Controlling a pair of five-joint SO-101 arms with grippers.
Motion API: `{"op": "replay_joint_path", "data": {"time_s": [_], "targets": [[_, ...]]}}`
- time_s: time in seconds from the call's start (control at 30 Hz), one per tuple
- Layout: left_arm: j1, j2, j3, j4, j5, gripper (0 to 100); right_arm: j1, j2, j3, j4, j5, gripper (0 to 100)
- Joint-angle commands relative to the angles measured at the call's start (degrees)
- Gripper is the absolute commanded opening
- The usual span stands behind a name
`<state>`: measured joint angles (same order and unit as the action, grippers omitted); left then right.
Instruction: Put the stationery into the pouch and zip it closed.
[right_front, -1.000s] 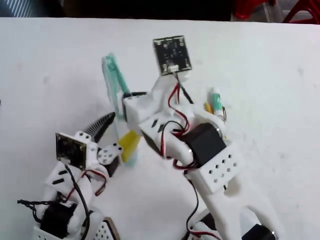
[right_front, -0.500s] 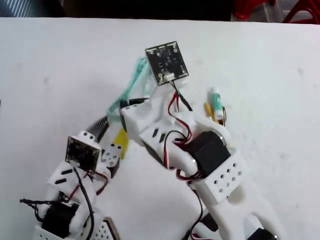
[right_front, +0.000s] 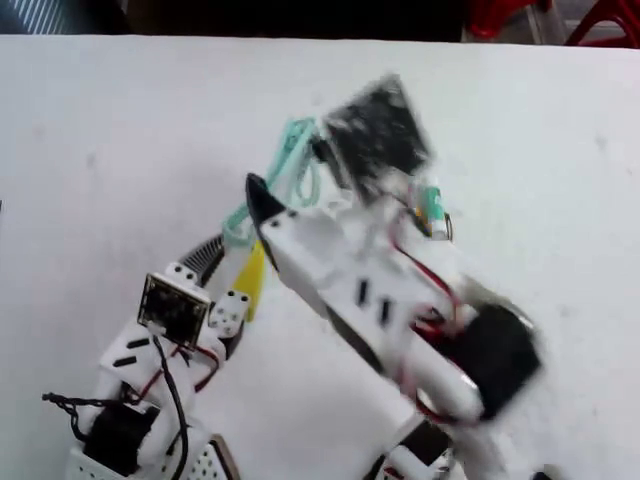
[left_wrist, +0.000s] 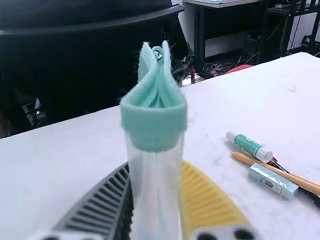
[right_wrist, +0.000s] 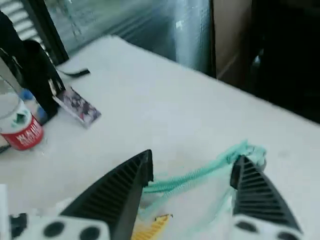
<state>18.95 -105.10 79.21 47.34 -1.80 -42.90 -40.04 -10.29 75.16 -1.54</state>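
Between the left gripper (left_wrist: 154, 172) fingers (left_wrist: 205, 200) stands the pouch (left_wrist: 152, 120).

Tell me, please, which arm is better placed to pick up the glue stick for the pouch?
Right, probably. The right gripper is open over the pouch, and the glue stick lies on the table beside that arm. The left gripper is shut on the pouch, so it is busy.
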Motion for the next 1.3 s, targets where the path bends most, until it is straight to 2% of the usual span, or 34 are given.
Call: {"op": "replay_joint_path", "data": {"time_s": [0.0, 0.1, 0.37, 0.53, 0.77, 0.93, 1.07, 1.27], "targets": [[0.7, 0.4, 0.0, 0.1, -0.4, 5, 0.1, -3.9, -10.5, 3.2, 5.9, 24.4], [1.1, 0.4, 0.0, -0.4, -0.2, 5, 2.1, -4.1, -12.4, 8.6, 9.1, 21.2], [1.5, 0.4, 3.5, -9.6, -0.3, 5, 28.4, 2.2, -0.4, 13.1, 9.7, 20.0], [1.5, 0.4, 3.5, -9.7, -0.1, 5, 37.2, 6.2, 12.7, 9.6, 9.6, 19.9], [2.0, 0.4, -1.8, -7.3, 0.2, 5, 40.3, 9.6, 36.0, -14.3, 9.1, 19.8], [2.0, 0.5, 1.5, -10.3, 5.3, 6, 40.0, 11.1, 47.6, -28.3, 9.1, 19.8], [2.0, 0.5, 1.9, -11.0, 7.6, 10, 40.0, 12.6, 50.2, -32.3, 9.1, 19.8], [2.1, 0.6, 2.5, -10.9, 5.7, 7, 40.0, 15.5, 50.0, -32.6, 9.1, 19.8]]}}
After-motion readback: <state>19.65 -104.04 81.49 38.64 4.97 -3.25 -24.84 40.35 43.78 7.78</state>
